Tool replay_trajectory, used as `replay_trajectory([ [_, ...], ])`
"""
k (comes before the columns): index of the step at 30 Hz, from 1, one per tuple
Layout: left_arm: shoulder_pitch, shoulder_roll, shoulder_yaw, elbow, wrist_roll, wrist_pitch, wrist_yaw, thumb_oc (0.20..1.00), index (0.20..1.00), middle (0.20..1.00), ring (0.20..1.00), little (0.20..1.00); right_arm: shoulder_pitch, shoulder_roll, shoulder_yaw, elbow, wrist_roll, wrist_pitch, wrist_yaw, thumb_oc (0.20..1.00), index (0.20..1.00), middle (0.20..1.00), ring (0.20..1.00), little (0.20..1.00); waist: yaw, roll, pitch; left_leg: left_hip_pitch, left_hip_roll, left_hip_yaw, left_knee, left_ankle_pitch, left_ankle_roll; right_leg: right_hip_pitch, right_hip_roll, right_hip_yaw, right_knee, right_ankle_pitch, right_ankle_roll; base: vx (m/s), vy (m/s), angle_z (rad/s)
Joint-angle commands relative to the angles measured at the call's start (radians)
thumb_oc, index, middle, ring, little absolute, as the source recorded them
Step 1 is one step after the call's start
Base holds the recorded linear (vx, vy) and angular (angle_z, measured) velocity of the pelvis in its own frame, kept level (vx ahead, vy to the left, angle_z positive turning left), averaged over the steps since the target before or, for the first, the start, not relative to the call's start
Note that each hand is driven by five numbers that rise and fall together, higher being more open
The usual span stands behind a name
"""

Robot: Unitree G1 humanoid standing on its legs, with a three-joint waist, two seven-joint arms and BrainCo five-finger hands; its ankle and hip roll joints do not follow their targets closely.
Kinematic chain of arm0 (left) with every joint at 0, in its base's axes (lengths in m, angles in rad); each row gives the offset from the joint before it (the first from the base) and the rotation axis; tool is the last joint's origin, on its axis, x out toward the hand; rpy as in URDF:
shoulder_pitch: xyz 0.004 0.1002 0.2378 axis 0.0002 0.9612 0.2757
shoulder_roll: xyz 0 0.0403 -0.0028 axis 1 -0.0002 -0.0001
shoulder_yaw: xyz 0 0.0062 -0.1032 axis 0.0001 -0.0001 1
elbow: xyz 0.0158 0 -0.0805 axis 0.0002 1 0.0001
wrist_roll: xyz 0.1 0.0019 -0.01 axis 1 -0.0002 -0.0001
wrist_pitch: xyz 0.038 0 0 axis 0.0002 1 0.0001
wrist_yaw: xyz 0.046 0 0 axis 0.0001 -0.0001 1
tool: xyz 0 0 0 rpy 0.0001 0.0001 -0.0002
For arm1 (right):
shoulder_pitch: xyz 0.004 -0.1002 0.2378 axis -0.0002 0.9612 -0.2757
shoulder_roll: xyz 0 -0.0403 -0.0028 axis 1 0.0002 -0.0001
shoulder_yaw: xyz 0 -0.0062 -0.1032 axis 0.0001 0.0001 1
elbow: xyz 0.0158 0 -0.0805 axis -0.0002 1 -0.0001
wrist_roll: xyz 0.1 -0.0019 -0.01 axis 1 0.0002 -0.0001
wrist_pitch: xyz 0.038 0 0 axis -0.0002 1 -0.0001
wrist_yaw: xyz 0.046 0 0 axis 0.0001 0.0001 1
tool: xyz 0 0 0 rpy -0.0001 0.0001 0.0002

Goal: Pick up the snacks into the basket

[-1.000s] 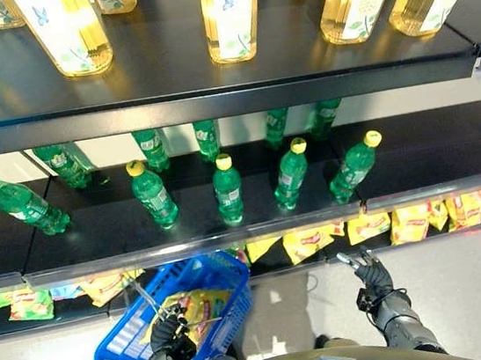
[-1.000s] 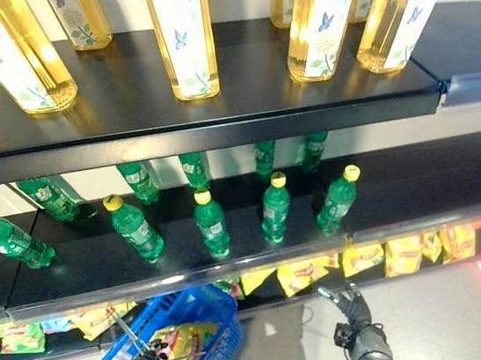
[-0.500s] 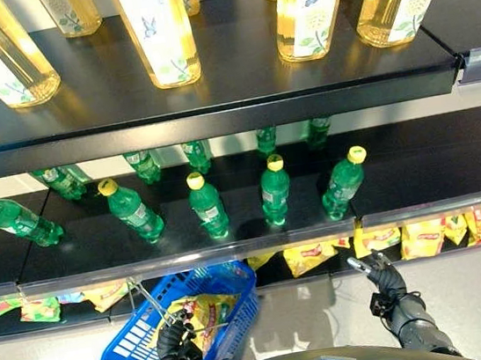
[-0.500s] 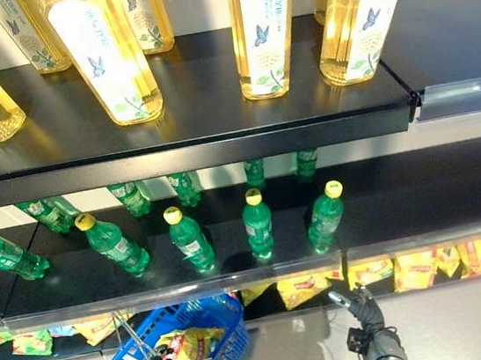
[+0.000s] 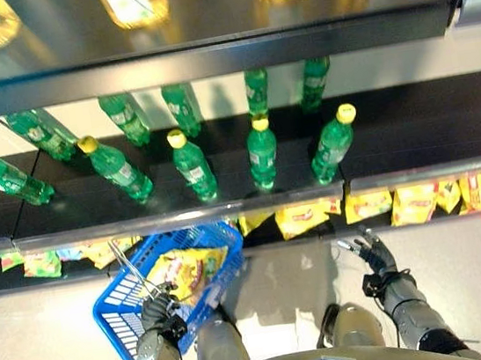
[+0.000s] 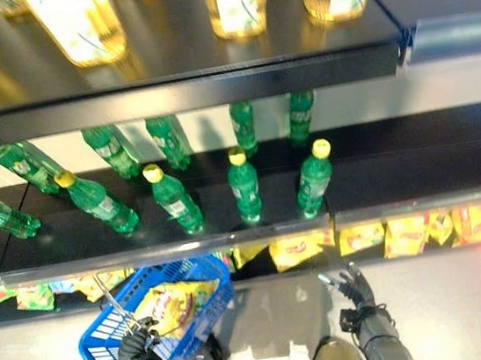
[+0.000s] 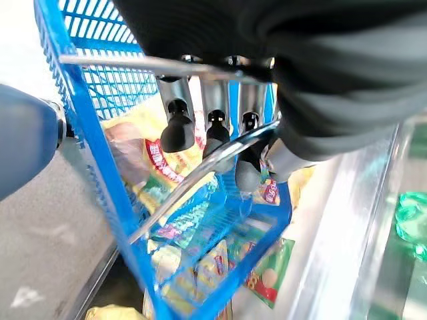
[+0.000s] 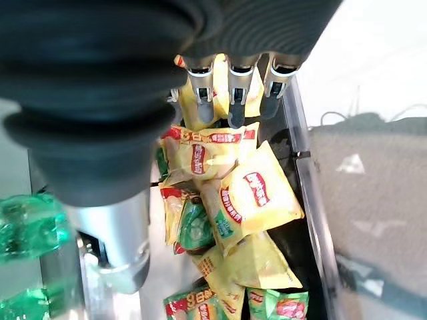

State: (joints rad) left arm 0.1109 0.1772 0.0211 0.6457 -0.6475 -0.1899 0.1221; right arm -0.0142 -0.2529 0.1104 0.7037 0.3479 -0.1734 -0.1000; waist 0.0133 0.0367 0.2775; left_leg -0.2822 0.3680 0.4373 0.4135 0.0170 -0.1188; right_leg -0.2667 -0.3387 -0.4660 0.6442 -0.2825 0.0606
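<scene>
two hands face you: your left hand point(image 7: 220, 127) curls round the thin metal handle point(image 7: 193, 175) of the blue mesh basket point(image 5: 128, 301), gripping it; your right hand point(image 5: 373, 256) hangs empty, fingers spread and loose, near the bottom shelf point(image 5: 423, 220). one glossy yellow snack bag point(image 5: 186, 269) lies in the basket. your right wrist view shows crinkled yellow snacks point(image 8: 257, 197) heaped on that shelf; the head views add green bottles point(image 5: 261, 150) above.

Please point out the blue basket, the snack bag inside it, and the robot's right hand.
Blue basket point(image 5: 116, 313), left eye view, near rim.
Snack bag point(image 5: 186, 269), left eye view, middle.
Right hand point(image 5: 377, 257), left eye view, palm.
</scene>
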Motion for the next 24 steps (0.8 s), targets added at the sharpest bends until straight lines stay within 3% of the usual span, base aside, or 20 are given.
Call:
replay_trajectory([
  [1,-0.022,0.017,-0.027,-0.156,-0.01,-0.087,0.001,0.2,0.2,0.2,0.2,0.2,-0.033,-0.022,-0.02,-0.1,-0.038,-0.056,-0.008,1.0,1.0,1.0,1.0,1.0,-0.009,-0.008,-0.002,-0.111,0.062,-0.035,0.251,-0.134,0.022,-0.012,0.012,-0.01,-0.03,0.066,0.033,-0.12,-0.009,-0.05],
  [7,-0.031,0.022,-0.01,-0.172,-0.009,-0.096,0.019,0.2,0.2,0.2,0.2,0.2,-0.037,-0.055,-0.036,-0.186,-0.098,-0.084,-0.029,1.0,1.0,1.0,1.0,1.0,-0.009,-0.005,-0.001,-0.19,0.087,-0.038,0.35,-0.182,0.03,-0.121,-0.019,0.012,0.084,0.027,0.026,-0.08,0.009,-0.04],
  [13,-0.032,0.022,0.01,-0.153,0.003,-0.116,0.031,0.2,0.2,0.2,0.2,0.2,0.011,-0.112,-0.057,-0.365,-0.253,-0.137,-0.073,1.0,1.0,1.0,1.0,1.0,-0.017,-0.007,0.016,-0.206,0.124,-0.039,0.432,-0.235,0.048,-0.175,-0.042,0.044,0.168,-0.003,0.029,-0.02,0.014,-0.1],
  [24,-0.009,0.029,-0.008,-0.161,-0.007,-0.139,0.028,0.2,0.2,0.2,0.2,0.2,0.119,-0.151,-0.117,-0.718,-0.312,-0.209,-0.093,1.0,1.0,1.0,1.0,1.0,-0.051,-0.02,0.01,-0.171,0.135,-0.012,0.424,-0.242,0.04,-0.151,-0.049,0.049,0.162,-0.014,0.044,0.03,0.021,-0.03],
])
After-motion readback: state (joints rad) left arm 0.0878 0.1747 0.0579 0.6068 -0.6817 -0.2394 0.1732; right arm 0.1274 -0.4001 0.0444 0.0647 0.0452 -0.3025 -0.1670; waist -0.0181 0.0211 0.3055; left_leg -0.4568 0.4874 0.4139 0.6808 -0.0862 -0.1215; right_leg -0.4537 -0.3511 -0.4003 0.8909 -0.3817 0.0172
